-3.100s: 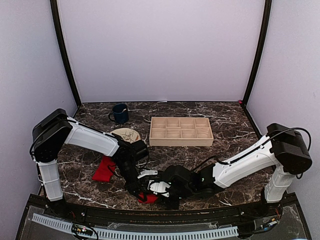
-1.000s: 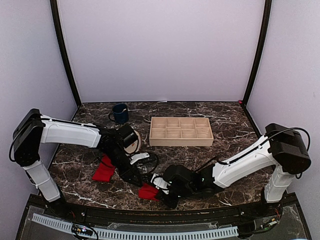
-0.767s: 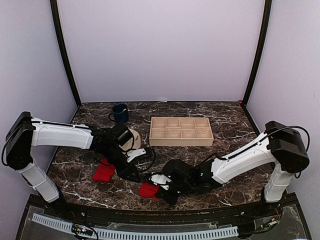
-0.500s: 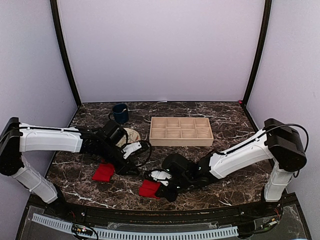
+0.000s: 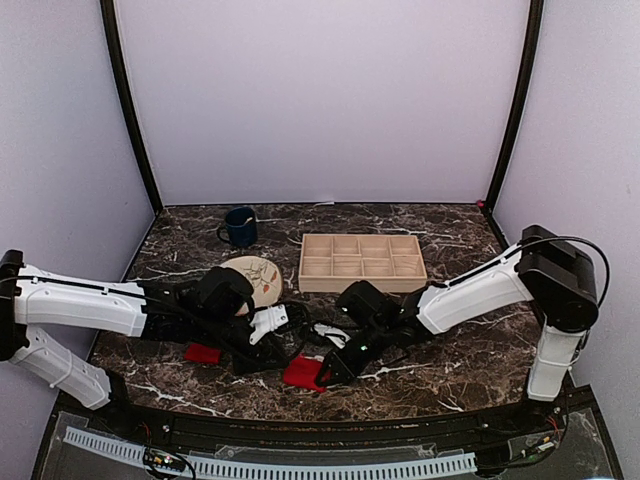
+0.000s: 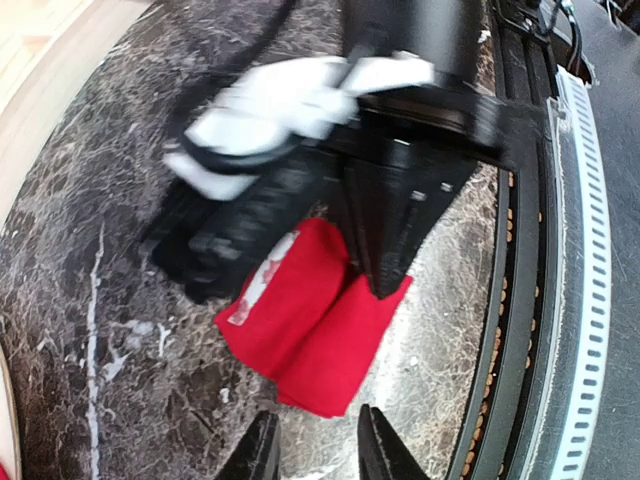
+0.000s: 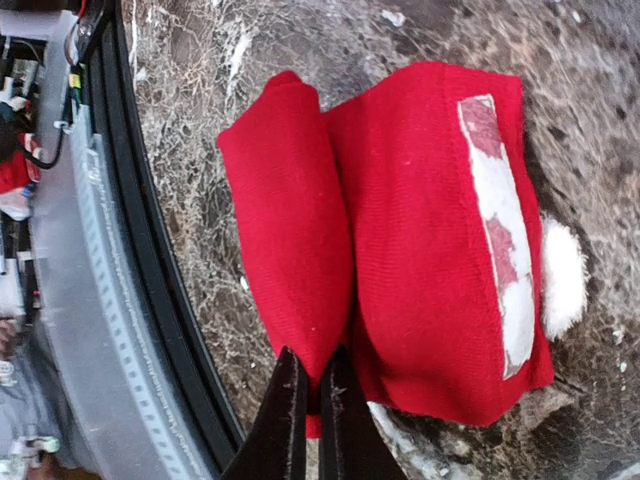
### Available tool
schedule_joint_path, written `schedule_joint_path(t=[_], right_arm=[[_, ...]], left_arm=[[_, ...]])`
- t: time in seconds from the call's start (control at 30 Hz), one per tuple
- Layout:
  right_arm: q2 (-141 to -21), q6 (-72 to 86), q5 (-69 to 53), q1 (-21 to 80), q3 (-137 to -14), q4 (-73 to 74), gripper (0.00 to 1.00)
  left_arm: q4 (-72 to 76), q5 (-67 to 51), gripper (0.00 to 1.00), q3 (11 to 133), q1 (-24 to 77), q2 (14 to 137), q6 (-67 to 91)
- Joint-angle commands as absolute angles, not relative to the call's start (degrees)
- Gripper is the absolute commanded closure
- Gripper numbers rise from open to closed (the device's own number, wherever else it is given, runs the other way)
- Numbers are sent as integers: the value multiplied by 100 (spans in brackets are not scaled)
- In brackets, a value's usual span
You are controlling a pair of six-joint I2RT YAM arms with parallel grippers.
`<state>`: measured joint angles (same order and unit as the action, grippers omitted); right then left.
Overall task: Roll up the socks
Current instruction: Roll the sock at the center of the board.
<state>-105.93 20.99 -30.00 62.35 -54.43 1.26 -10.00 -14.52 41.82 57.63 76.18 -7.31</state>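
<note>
Nearest the front edge of the marble table, a little left of its middle, one red sock lay folded over into a squat bundle of two lobes, a whitish printed patch showing on the wider one. The right gripper was clenched, its tips driven into the crease between the lobes and pressing the bundle down. Whether a thin layer of fabric was pinched between them could not be told from the wrist view. The left gripper hung just beside the same bundle on its left, fingers parted with nothing between them, aimed at the loose end that faced it. Farther left and a touch back, the second sock lay half hidden under the left arm, apart from both grippers. Behind it sat the patterned round plate, then the wooden compartment tray near the table's centre, and the dark blue mug toward the far left corner. The step in hand looked to be finishing the first roll — the bundle was folded but not yet tight. The next move would call for the free left gripper to take the loose edge and turn it over while the right pinned the crease; if that pin lifted too soon, the soft fabric would likely spring open.
</note>
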Motion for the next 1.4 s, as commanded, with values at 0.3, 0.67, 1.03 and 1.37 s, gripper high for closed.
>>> schedule_joint_path(t=[0.3, 0.67, 1.03, 1.37], right_arm=[[-10950, 3510, -4928, 5770, -5217, -855, 99], [-10999, 4419, -5306, 5487, -4764, -1699, 100], [-11064, 4969, -5449, 5471, -4446, -2392, 100], [-11100, 4994, -5519, 5478, -4362, -2509, 100]], left_arm=[[-766, -1002, 66, 4160, 6277, 7844, -1252], [-1133, -594, 65, 4571, 6607, 8494, -1692], [-1090, -494, 62, 4714, 6785, 8762, -1963], [-1068, -656, 62, 4803, 6855, 9064, -2331]])
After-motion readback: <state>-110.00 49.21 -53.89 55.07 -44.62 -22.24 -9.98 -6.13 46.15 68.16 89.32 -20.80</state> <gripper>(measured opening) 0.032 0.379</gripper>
